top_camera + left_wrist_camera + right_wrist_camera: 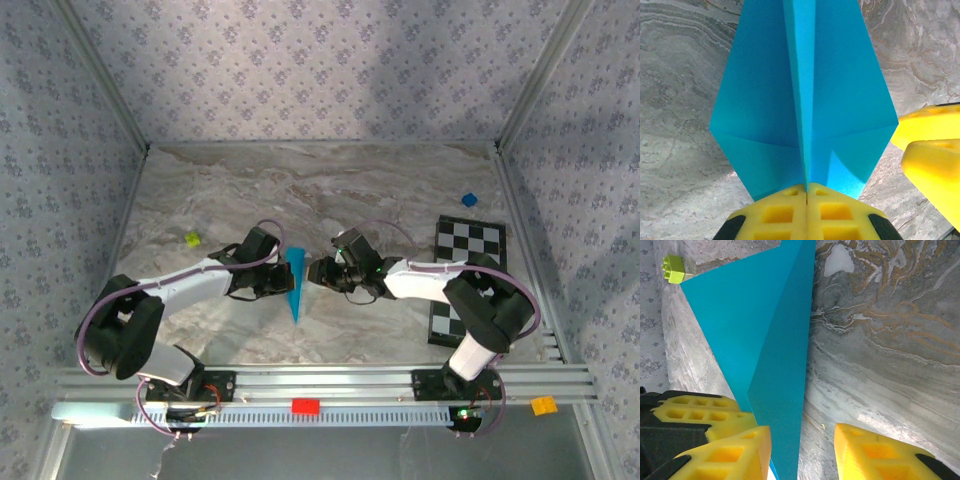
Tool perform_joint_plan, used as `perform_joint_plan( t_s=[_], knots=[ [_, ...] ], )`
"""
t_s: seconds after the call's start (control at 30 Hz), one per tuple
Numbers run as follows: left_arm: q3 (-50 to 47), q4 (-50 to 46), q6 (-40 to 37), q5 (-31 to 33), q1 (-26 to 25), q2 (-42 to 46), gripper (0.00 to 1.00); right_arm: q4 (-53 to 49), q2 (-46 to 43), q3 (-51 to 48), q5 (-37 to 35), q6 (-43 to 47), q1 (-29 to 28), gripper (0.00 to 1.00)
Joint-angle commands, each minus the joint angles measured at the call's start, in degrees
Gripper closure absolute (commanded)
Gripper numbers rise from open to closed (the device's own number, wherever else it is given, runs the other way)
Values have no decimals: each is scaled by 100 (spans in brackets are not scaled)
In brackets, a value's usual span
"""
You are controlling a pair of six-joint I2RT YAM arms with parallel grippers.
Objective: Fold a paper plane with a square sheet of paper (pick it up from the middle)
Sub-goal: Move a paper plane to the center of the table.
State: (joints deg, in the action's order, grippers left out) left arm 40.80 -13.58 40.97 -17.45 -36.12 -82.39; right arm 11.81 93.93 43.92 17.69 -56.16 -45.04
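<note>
The cyan-blue sheet of paper, folded into a slim pointed paper plane (296, 285), stands on edge at the table's middle with its tip toward the arms. My left gripper (806, 189) is shut on its centre crease from the left, and the wings (840, 100) spread out above the yellow fingers. My right gripper (802, 452) is open just right of the plane (775, 365). One folded wing passes between the right gripper's fingers, close to the left finger (735, 452) and well apart from the right one. In the top view the right gripper (318, 272) sits beside the plane.
A black-and-white checkered board (468, 280) lies at the right, with a tiny blue cube (469, 200) behind it. A green brick (192, 239) sits at the left (674, 267). A red brick (305, 406) and an orange one (543, 405) rest on the front rail.
</note>
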Motion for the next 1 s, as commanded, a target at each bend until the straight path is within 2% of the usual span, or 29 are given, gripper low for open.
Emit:
perform_joint_plan(
  t_s=[0.0, 0.97],
  knots=[
    [104, -125, -64, 36, -30, 48, 100, -170, 72, 204, -99, -70, 11, 61],
    [77, -123, -72, -4, -31, 49, 100, -181, 99, 388, -11, -123, -27, 61]
  ],
)
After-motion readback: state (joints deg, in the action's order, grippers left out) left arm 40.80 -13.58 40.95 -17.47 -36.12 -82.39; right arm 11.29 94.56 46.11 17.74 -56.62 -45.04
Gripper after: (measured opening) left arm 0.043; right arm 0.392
